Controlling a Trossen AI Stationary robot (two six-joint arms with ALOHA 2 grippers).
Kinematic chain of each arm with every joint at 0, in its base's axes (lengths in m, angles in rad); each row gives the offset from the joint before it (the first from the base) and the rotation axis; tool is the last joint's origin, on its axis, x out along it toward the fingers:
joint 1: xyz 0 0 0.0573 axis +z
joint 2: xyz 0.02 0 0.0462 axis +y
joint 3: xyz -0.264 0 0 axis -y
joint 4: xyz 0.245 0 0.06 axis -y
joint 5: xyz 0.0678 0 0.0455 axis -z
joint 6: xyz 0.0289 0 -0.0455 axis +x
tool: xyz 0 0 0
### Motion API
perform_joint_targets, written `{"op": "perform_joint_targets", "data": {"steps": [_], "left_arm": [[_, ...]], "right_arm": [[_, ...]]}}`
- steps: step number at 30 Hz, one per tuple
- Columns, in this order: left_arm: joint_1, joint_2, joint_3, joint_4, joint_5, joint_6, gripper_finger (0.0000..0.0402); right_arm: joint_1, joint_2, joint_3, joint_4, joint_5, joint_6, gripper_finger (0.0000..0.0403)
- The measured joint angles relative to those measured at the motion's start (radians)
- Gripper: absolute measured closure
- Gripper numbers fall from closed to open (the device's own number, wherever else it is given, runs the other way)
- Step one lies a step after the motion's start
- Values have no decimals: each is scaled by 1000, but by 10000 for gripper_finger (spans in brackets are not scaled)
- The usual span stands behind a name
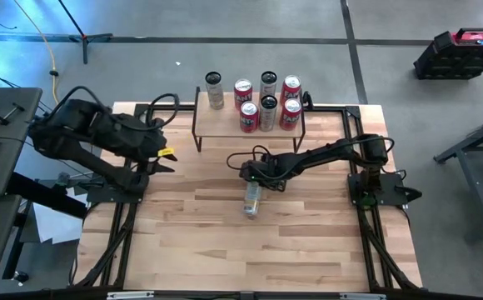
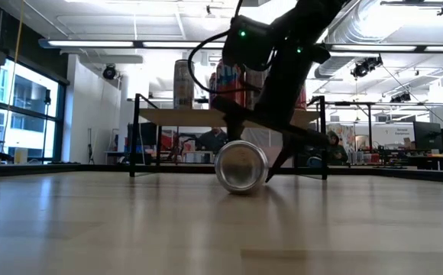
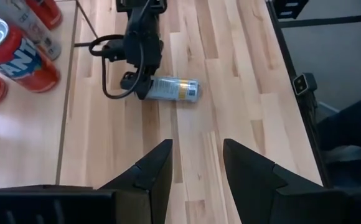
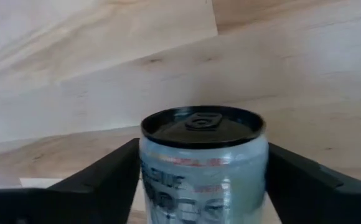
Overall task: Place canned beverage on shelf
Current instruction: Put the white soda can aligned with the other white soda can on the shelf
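A pale silver-blue can (image 1: pixel 251 200) lies on its side on the wooden table, near the middle. My right gripper (image 1: pixel 248 177) has come down steeply over the can's far end, and its two fingers close on the can (image 4: pixel 202 168). The shelf (image 1: pixel 225 125) stands at the table's far edge. Several red and dark cans (image 1: pixel 248 117) stand upright on its plank. My left gripper (image 3: pixel 196 155) hangs open and high over the table's left side (image 1: pixel 165 160), with nothing between its fingers. My right gripper pinches the can's round side wall (image 4: pixel 148 186) between its two fingers, at the end nearer the shelf. The fingers (image 2: pixel 282 156) slant down from above and lie across the can. The can rests on its side on the table, with its tab end (image 4: pixel 200 124) pointing toward the shelf.
The table's black frame rails (image 1: pixel 354 133) run along its edges. Bare wood stretches between the can and the near edge. The left half of the shelf's plank holds a pale silver can (image 1: pixel 215 90) and two red cans.
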Motion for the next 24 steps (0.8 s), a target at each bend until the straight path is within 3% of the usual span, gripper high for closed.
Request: {"op": "perform_joint_targets", "data": {"steps": [4, 8, 13, 19, 24], "left_arm": [[-23, -18, 0, 7, -4, 3, 270], [-44, -42, -5, 17, -5, -4, 270], [-55, -136, -130, 128, -4, -46, 268], [-43, -301, -350, 311, -2, -155, 232], [-36, -393, -464, 436, 8, -229, 187]], "right_arm": [[0, 0, 0, 3, 11, -5, 159], [1, -1, 0, 19, 28, -22, 163], [21, -26, 15, 87, 90, -76, 163], [66, -33, 200, 88, 139, -301, 163], [86, -33, 417, 85, 190, -568, 163]]}}
